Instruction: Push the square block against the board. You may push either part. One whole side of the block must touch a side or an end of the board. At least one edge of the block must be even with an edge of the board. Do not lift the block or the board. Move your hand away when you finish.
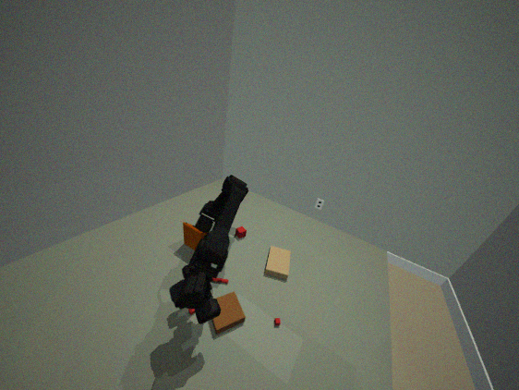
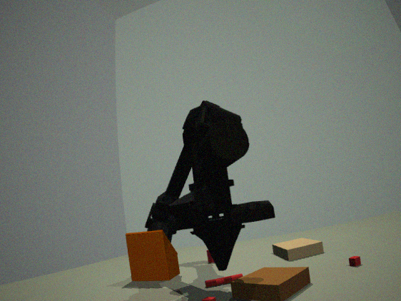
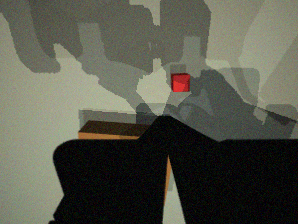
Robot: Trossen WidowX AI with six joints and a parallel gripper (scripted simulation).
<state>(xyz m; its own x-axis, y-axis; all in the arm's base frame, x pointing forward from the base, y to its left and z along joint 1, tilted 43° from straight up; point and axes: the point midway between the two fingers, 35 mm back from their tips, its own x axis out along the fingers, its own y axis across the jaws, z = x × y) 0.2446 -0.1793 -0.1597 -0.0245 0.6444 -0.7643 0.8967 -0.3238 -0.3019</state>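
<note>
A brown slab [image 1: 230, 312] [image 2: 275, 276] [image 3: 105, 135] lies flat. A pale wooden slab [image 1: 278, 262] [image 2: 300, 245] lies flat farther back, clearly apart from it. Which is the block and which the board, I cannot tell for certain. My gripper [image 2: 222, 268] [image 3: 163, 121] points down, shut and empty, its tips low beside the brown slab in the exterior view. The arm hides its tips and the slab's left corner in the top view. The fingers cover most of the brown slab in the wrist view.
A red stick [image 1: 222, 280] [image 2: 224, 280] lies near the brown slab. A small red cube [image 1: 191, 310] [image 2: 209, 299] [image 3: 180, 82] is close by; another [image 1: 277, 322] [image 2: 354, 261] lies to the right. A larger red cube [image 1: 240, 232] and an orange box [image 1: 191, 237] [image 2: 147, 257] stand near the arm's base.
</note>
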